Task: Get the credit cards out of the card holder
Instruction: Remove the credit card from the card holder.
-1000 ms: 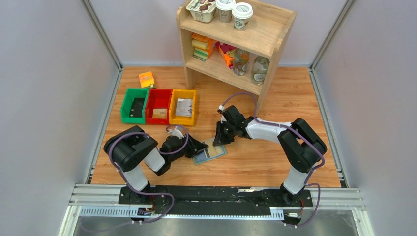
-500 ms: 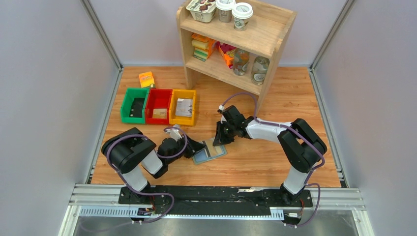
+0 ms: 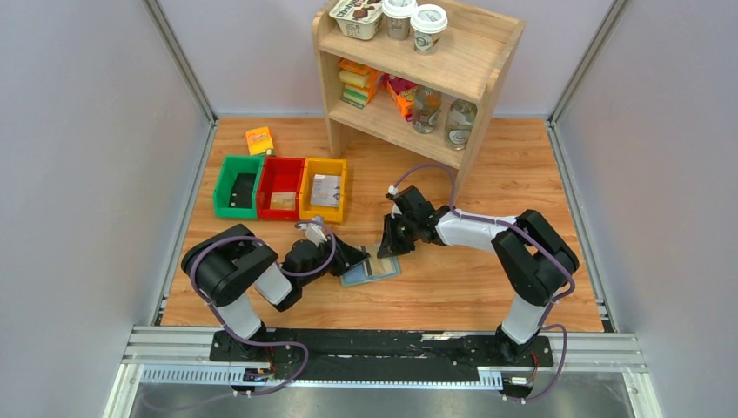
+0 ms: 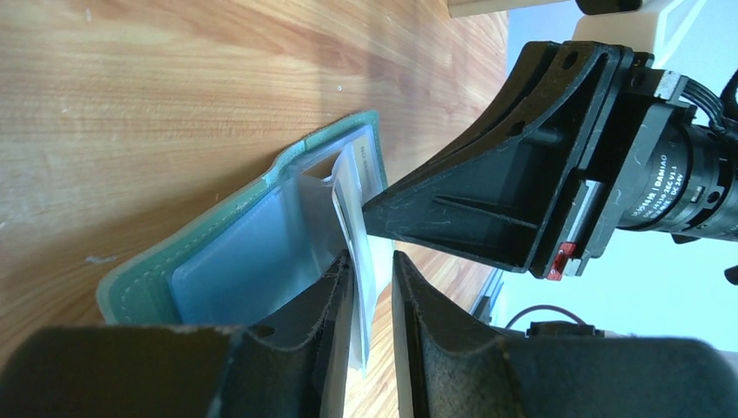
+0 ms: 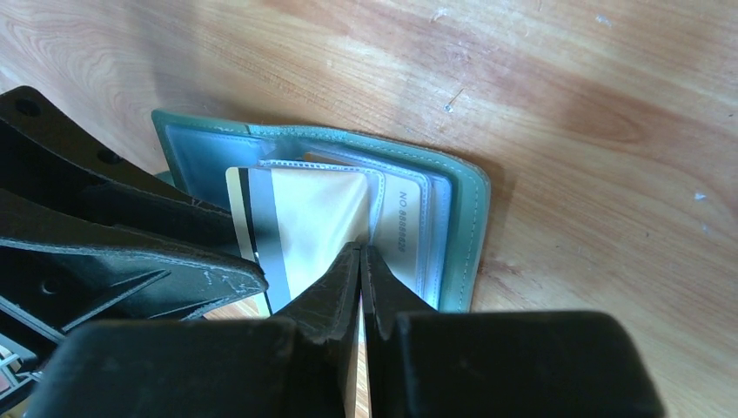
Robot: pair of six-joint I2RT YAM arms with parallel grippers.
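— Progress on the cards?
— It is only starting. The card holder (image 3: 381,273) is lying open on the table (image 3: 470,287) between the two arms. One pale card (image 5: 305,218) with a dark stripe is sticking partway out of its pocket. Another, numbered one is sitting fully inside a clear sleeve beside it.
— Where are the grippers standing?
— The left gripper (image 4: 372,261) is reaching in from the left. Its fingers are standing slightly apart with the card's free edge between them, and I am judging that it is not clamping yet. The right gripper (image 5: 359,254), pressed together, is pushing its tip down at the pocket mouth, apparently pinning the holder.
— What is remaining?
— Pulling this card clear, then the rest.
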